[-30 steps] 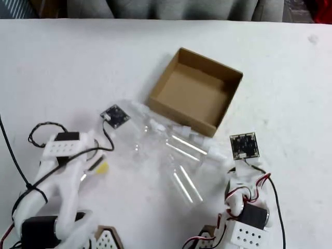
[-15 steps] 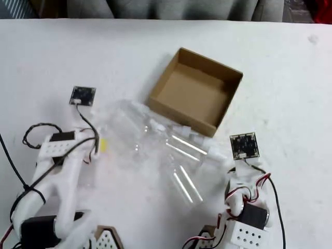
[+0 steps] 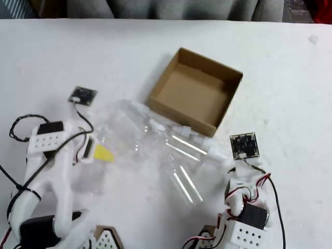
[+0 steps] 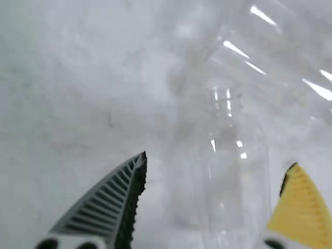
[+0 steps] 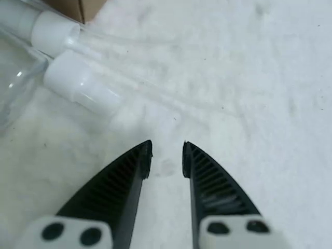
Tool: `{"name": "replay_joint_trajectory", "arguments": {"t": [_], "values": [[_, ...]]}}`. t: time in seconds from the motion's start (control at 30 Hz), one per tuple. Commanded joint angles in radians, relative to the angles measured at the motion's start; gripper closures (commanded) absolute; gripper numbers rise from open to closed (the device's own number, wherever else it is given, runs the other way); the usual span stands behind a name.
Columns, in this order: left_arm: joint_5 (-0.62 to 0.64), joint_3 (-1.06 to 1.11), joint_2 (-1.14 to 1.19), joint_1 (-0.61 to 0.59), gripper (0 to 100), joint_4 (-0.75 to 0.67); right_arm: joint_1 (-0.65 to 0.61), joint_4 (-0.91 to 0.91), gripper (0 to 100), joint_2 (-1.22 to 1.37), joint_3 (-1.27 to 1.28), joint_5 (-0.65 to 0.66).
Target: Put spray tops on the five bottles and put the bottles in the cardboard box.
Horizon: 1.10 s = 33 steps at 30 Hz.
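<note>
White worktop (image 3: pixel 62 57) with an open cardboard box (image 3: pixel 181 115) set just beyond its centre. Clear bottles (image 3: pixel 184 181) are laid at the centre, with white spray tops (image 5: pixel 85 85) by the box's near wall. The left end effector (image 4: pixel 218 160) is spread wide astride one bottle. The right end effector (image 5: pixel 166 150) is narrowly parted to the right of the bottles, holding nothing.

surface: white table (image 3: pixel 46 57) | behind far edge: grey cushioned seating (image 3: pixel 155 8) | far corner: red object (image 3: pixel 322 7)
</note>
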Motion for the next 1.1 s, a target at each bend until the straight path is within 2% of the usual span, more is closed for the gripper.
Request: {"name": "replay_joint_trajectory", "arguments": {"t": [0.0, 0.1, 0.33, 0.47, 0.6, 0.73, 0.83, 0.93, 1.07], "values": [[-0.084, -0.057, -0.001, 0.021, 63, 0.071, 0.012, 0.005, 93.3, -0.007, 0.008, 0.011], [-0.043, -0.018, 0.001, 0.048, 63, 0.028, 0.012, 0.005, 93.3, -0.007, 0.008, 0.011], [-0.052, 0.086, 0.024, 0.125, 63, -0.146, 0.012, 0.005, 93.3, -0.007, 0.008, 0.011], [-0.051, -0.014, 0.147, 0.113, 63, -0.107, 0.012, 0.005, 93.3, -0.007, 0.008, 0.011], [-0.060, -0.104, 0.254, 0.104, 68, -0.068, 0.013, 0.005, 93.3, -0.007, 0.008, 0.011], [-0.063, -0.101, 0.257, 0.108, 71, -0.058, 0.013, 0.005, 93.3, -0.007, 0.008, 0.011], [-0.064, -0.061, 0.242, 0.127, 79, -0.066, 0.013, 0.005, 93.3, -0.007, 0.008, 0.011], [-0.064, -0.040, 0.223, 0.153, 98, -0.072, 0.013, 0.005, 93.3, -0.007, 0.008, 0.011], [-0.055, -0.021, 0.202, 0.151, 96, -0.095, 0.013, 0.005, 93.3, -0.007, 0.008, 0.011]]}}
